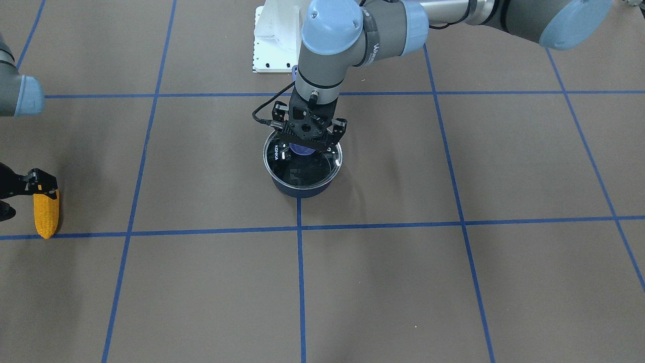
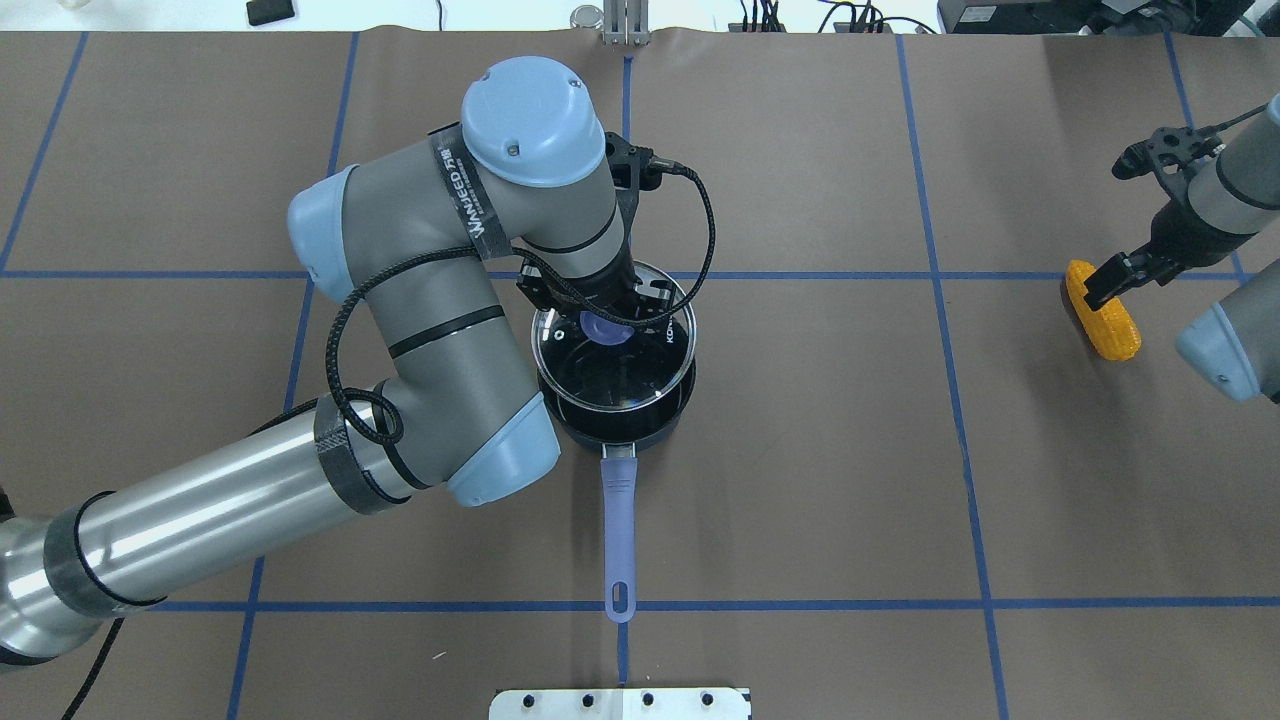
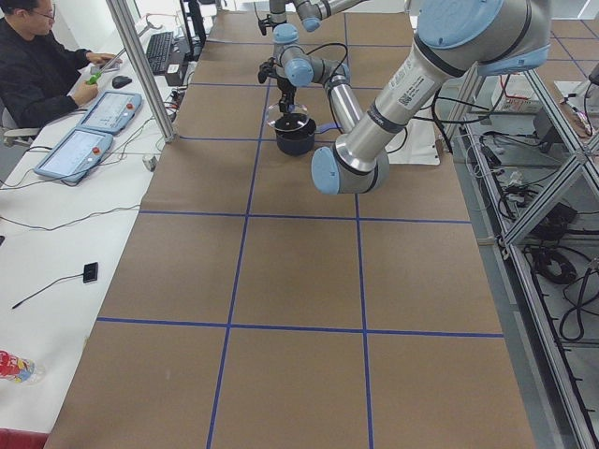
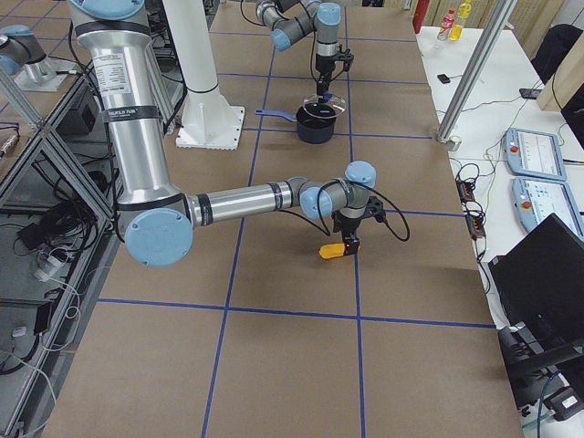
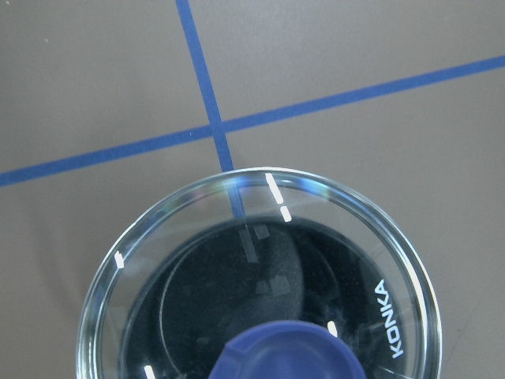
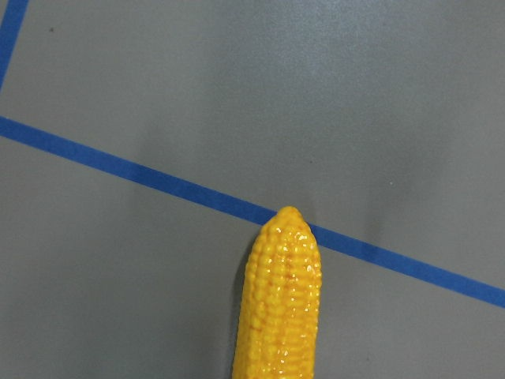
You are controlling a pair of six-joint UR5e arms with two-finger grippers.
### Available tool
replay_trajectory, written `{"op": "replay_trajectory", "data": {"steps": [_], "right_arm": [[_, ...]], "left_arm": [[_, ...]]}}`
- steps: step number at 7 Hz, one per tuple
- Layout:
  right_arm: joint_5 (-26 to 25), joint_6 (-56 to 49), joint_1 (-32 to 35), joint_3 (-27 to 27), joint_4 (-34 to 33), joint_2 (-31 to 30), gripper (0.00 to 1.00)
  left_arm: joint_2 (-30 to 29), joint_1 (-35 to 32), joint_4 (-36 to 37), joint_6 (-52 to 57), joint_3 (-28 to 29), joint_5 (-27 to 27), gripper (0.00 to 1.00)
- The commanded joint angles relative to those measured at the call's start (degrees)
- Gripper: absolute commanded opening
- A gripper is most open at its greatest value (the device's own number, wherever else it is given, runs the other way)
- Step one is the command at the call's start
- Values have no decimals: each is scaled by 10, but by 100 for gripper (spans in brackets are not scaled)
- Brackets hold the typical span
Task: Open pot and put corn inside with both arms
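Glass lid [image 2: 615,350] is held just above the pot [image 2: 630,420]; corn [image 2: 1101,310] lies well apart.

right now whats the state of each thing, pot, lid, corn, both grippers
pot: upright on the table, handle toward the robot
lid: tilted, lifted off the pot's rim, held by its knob
corn: lying near the table's edge, one end just below the right gripper's fingers
left gripper: shut on the lid's knob
right gripper: at the corn's end, grip cannot be told

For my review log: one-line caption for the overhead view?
Left gripper on the pot lid's knob; right gripper at the corn.
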Motion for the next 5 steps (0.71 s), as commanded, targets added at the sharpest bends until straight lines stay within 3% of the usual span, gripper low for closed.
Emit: {"op": "replay_trajectory", "data": {"steps": [1, 5], "right_arm": [[-2, 9, -9, 0, 11, -6, 98], [-3, 18, -19, -2, 11, -6, 98]], "left_arm": [[7, -24, 0, 1, -13, -23, 66], [20, -31, 1, 24, -21, -23, 64]]}}
